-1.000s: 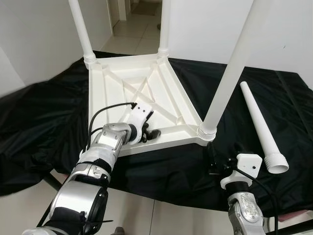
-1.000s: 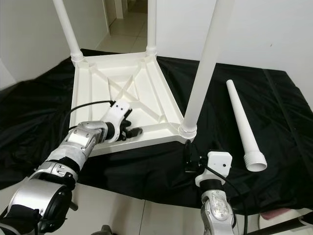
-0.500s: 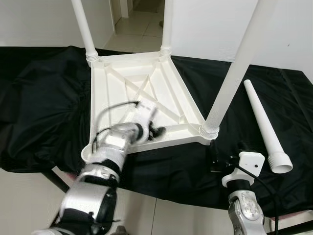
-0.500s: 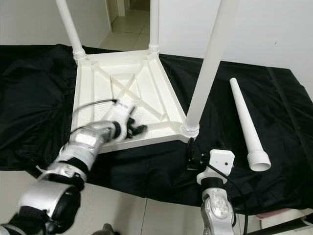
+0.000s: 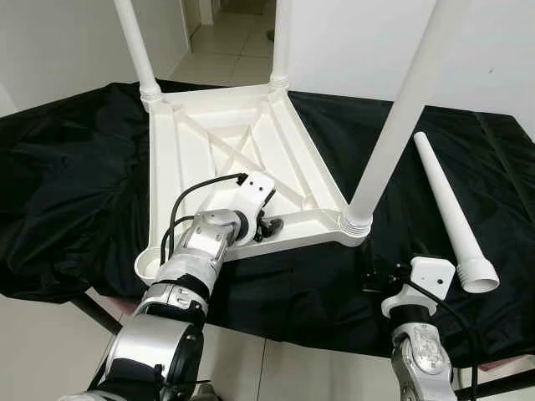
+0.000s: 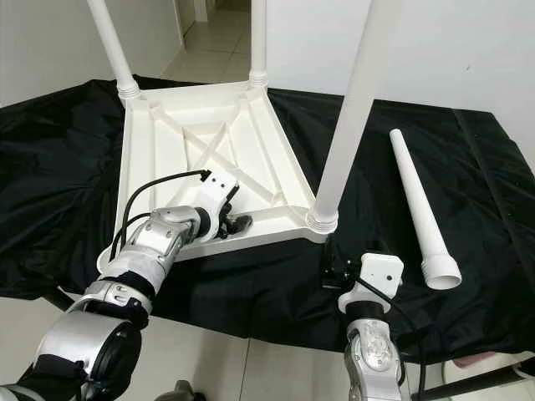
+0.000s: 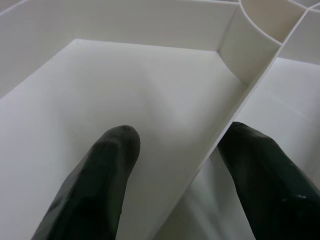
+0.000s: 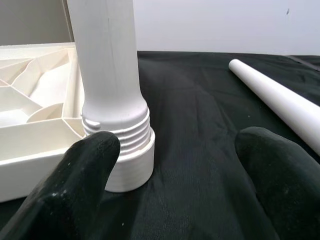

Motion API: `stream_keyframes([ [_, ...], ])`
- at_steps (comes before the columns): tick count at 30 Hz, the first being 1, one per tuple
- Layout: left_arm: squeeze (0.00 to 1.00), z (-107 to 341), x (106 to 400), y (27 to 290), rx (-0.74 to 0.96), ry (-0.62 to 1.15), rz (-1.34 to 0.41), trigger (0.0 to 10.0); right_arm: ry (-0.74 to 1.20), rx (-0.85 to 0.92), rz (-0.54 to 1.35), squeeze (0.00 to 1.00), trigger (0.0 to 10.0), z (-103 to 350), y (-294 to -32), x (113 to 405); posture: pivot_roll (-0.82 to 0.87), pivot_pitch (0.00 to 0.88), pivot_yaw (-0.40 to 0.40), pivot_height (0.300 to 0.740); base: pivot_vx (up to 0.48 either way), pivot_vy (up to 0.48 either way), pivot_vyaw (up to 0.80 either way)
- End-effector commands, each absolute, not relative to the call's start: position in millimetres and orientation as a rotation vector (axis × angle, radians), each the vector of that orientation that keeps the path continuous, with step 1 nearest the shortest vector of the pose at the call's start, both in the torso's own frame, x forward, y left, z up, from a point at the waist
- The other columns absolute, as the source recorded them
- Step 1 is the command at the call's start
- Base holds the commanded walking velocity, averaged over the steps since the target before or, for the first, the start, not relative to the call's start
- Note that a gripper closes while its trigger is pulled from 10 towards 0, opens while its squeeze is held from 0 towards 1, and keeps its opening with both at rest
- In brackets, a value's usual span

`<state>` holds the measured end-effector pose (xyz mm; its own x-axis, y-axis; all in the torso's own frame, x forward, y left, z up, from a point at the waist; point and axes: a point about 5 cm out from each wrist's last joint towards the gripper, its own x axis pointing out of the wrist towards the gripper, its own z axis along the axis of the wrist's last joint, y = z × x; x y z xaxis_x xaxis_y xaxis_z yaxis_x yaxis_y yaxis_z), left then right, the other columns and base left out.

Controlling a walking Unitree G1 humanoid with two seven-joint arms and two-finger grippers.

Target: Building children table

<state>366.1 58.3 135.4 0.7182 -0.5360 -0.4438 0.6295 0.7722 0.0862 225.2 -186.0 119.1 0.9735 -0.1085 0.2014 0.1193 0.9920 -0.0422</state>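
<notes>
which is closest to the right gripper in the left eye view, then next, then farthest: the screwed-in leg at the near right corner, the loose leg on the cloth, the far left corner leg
From the right gripper:
1. Screwed-in leg at the near right corner, just ahead of the gripper.
2. Loose leg, lying on the black cloth to the gripper's right.
3. Far left corner leg, across the upturned tabletop.

Smooth white plastic table (image 5: 226, 150); matt black cloth (image 5: 75, 184)
</notes>
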Motion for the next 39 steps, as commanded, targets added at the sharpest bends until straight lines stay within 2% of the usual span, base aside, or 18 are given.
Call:
stream_keyframes([
  [1, 0.0, 134, 375, 84, 0.326, 0.382, -0.203, 10.0, -0.188, -0.063, -0.122, 0.0, 10.0, 118, -188, 225, 0.07, 0.054, 0.044, 0.74, 0.0, 0.0, 0.0],
  [3, 0.0, 133, 375, 87, 0.334, 0.388, -0.202, 9.8, -0.189, -0.063, -0.123, 0.0, 10.0, 118, -188, 225, 0.07, 0.053, 0.045, 0.74, 0.0, 0.0, 0.0],
  [4, 0.0, 132, 375, 89, 0.336, 0.391, -0.202, 4.2, -0.19, -0.064, -0.124, 0.0, 10.0, 119, -188, 225, 0.07, 0.053, 0.046, 0.74, 0.0, 0.0, 0.0],
  [6, 0.0, 131, 375, 94, 0.34, 0.394, -0.196, 1.6, -0.19, -0.064, -0.126, 0.0, 10.0, 119, -188, 225, 0.07, 0.054, 0.047, 0.74, 0.0, 0.0, 0.0],
  [7, 0.0, 131, 375, 94, 0.34, 0.394, -0.196, 1.6, -0.19, -0.064, -0.126, 0.0, 10.0, 119, -188, 225, 0.07, 0.054, 0.047, 0.74, 0.0, 0.0, 0.0],
  [8, 0.0, 131, 375, 96, 0.339, 0.394, -0.196, 0.0, -0.191, -0.064, -0.127, 0.0, 10.0, 119, -188, 225, 0.07, 0.053, 0.05, 0.74, 0.0, 0.0, 0.0],
  [21, 0.0, 132, 377, 101, 0.337, 0.386, -0.178, 0.0, -0.196, -0.062, -0.143, 0.0, 10.0, 119, -188, 225, 0.06, 0.052, 0.056, 0.74, 0.0, 0.0, 0.0],
  [28, 0.0, 136, 380, 96, 0.315, 0.359, -0.158, 0.0, -0.197, -0.064, -0.15, 0.0, 10.0, 120, -189, 225, 0.06, 0.053, 0.051, 0.74, 0.0, 0.0, 0.0],
  [33, 0.0, 145, 383, 82, 0.312, 0.279, -0.21, 0.0, -0.198, -0.063, -0.151, 0.0, 10.0, 120, -187, 226, 0.06, 0.051, 0.046, 0.74, 0.0, 0.0, 0.0],
  [34, 0.0, 150, 382, 75, 0.289, 0.232, -0.27, 10.0, -0.198, -0.062, -0.15, 0.0, 10.0, 120, -186, 227, 0.06, 0.049, 0.046, 0.74, 0.0, 0.0, 0.0],
  [35, 0.0, 150, 382, 75, 0.289, 0.232, -0.27, 10.0, -0.198, -0.062, -0.15, 0.0, 10.0, 120, -186, 227, 0.06, 0.049, 0.046, 0.74, 0.0, 0.0, 0.0],
  [37, 0.0, 157, 375, 57, 0.198, 0.14, -0.428, 10.0, -0.197, -0.059, -0.151, 0.0, 10.0, 119, -185, 228, 0.07, 0.046, 0.034, 0.74, 0.0, 0.0, 0.0],
  [39, 0.0, 160, 370, 51, 0.148, 0.092, -0.489, 10.0, -0.197, -0.058, -0.15, 0.0, 10.0, 119, -185, 229, 0.07, 0.042, 0.028, 0.74, 0.0, 0.0, 0.0],
])
